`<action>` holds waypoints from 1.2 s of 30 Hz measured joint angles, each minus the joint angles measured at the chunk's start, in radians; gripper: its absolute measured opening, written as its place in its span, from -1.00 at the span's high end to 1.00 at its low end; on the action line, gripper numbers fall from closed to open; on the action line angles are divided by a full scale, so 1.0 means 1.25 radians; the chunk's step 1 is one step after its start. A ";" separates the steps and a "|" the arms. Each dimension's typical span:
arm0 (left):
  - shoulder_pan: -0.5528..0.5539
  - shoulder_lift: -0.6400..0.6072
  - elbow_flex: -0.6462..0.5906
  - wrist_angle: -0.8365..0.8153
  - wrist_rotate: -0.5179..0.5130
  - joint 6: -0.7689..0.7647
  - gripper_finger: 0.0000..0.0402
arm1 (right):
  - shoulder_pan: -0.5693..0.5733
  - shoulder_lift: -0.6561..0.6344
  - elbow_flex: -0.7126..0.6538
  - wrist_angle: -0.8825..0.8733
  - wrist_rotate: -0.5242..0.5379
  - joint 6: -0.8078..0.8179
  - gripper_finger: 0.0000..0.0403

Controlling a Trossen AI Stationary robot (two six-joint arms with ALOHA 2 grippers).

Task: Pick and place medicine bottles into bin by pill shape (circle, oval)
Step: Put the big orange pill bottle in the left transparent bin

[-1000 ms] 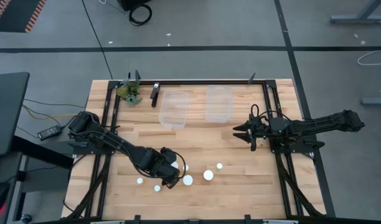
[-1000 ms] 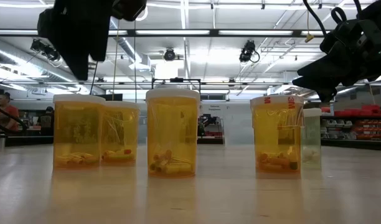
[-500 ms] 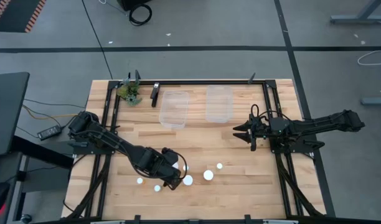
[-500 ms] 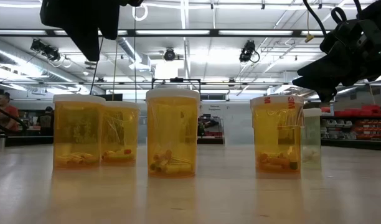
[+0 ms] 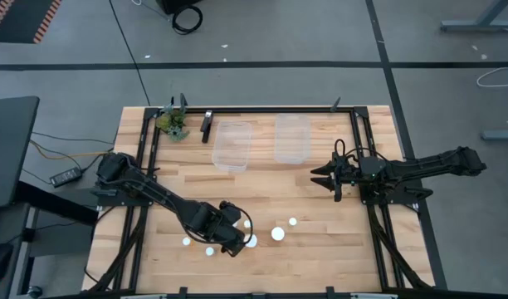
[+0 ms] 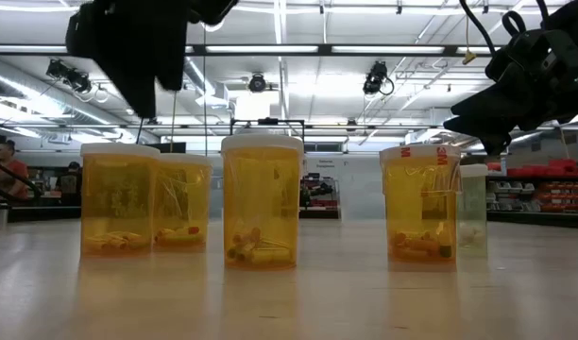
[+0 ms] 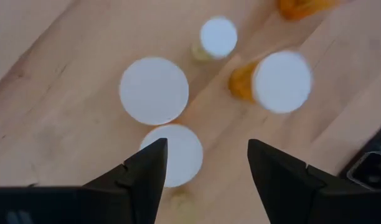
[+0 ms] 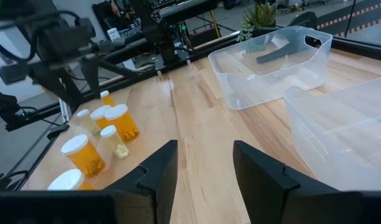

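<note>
White-capped orange and pale medicine bottles (image 5: 277,233) stand clustered on the wooden table's (image 5: 320,249) front half, none in the two clear plastic bins (image 5: 232,145) at the back. The left gripper (image 7: 203,165) hovers over the cluster, fingers spread, grasping nothing. The right gripper (image 5: 318,176) waits near the bins, fingers apart and empty.

Pretty sure I'm driving this thing in a big open lab or workshop hall. Behind the wooden table (image 6: 289,283) I see exposed ceiling ducts (image 6: 25,76), strip lights (image 6: 383,49), ceiling-hung cameras (image 6: 376,77), red shelving (image 6: 544,189), and a seated person (image 6: 4,179) at more benches. Bare concrete floor (image 5: 262,33) surrounds the table.
</note>
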State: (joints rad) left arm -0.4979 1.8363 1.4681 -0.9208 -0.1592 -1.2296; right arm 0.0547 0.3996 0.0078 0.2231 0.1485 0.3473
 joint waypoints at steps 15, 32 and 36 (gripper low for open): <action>-0.006 0.015 -0.001 -0.071 0.093 0.011 -0.15 | 0.000 0.000 0.000 -0.006 0.000 0.000 0.20; -0.033 0.016 -0.001 -0.071 0.104 -0.018 -0.58 | 0.000 0.000 0.000 -0.006 0.000 0.000 0.20; -0.033 0.033 -0.002 -0.075 0.102 -0.019 -0.65 | 0.000 0.000 0.000 -0.007 0.000 0.000 0.20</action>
State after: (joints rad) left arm -0.5393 1.8772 1.4660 -1.0145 -0.0322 -1.2533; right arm 0.0547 0.3996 0.0082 0.2150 0.1482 0.3473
